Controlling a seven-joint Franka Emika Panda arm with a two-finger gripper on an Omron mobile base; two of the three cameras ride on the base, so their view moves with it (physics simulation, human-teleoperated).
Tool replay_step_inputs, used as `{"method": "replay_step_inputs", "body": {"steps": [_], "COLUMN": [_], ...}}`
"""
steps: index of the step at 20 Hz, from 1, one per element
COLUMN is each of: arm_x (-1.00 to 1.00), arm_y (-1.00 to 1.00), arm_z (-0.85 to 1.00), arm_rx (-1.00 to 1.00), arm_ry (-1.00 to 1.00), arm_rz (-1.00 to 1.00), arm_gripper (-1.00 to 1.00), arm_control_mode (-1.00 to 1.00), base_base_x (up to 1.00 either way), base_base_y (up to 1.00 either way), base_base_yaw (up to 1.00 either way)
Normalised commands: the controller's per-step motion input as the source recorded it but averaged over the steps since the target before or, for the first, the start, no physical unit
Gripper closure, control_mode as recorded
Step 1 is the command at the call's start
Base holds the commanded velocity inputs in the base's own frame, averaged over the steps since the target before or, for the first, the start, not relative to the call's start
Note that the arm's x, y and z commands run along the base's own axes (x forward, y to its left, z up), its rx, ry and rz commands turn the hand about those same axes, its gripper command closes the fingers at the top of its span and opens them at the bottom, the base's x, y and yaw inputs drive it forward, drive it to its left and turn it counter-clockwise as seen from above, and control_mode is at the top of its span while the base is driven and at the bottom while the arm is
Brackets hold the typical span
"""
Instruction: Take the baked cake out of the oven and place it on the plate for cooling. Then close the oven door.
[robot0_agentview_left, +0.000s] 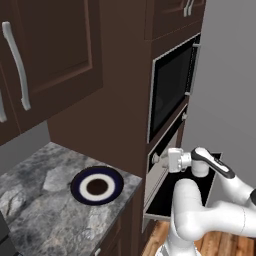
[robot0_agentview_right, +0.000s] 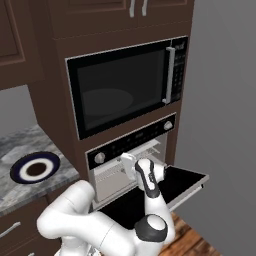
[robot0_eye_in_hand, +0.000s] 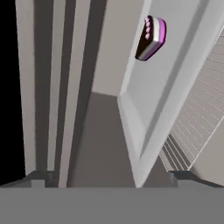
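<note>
Inside the oven (robot0_agentview_right: 127, 167) mouth my claw (robot0_eye_in_hand: 109, 177) stands wide and empty, rolled sideways, facing the baked cake (robot0_eye_in_hand: 151, 38) deeper on the rack. I judge this the reach; next I must advance and straddle it. My forearm stretches level over the dropped oven door (robot0_agentview_right: 185, 180); the plate (robot0_agentview_left: 97, 185) waits on the counter.
</note>
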Motion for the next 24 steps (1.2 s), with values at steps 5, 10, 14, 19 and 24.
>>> {"method": "replay_step_inputs", "body": {"steps": [5, 10, 14, 19, 24], "arm_x": [0.01, 0.0, 0.03, 0.24, 0.32], "arm_y": [-0.01, -0.02, 0.0, 0.0, 0.0], "arm_z": [-0.5, -0.42, -0.14, 0.0, 0.0], "arm_rx": [0.0, 0.02, 0.06, 0.09, 0.08], "arm_ry": [0.0, 0.0, 0.0, -0.01, -0.03], "arm_rz": [-0.02, -0.03, -0.02, -0.01, 0.0], "arm_gripper": [-1.0, -1.0, -1.0, -1.0, -1.0], "arm_control_mode": [-1.0, -1.0, -1.0, -1.0, -1.0], "base_base_x": [0.0, 0.0, 0.0, 0.0, 0.0], "base_base_y": [0.0, 0.0, 0.0, 0.0, 0.0], "base_base_yaw": [0.0, 0.0, 0.0, 0.0, 0.0]}}
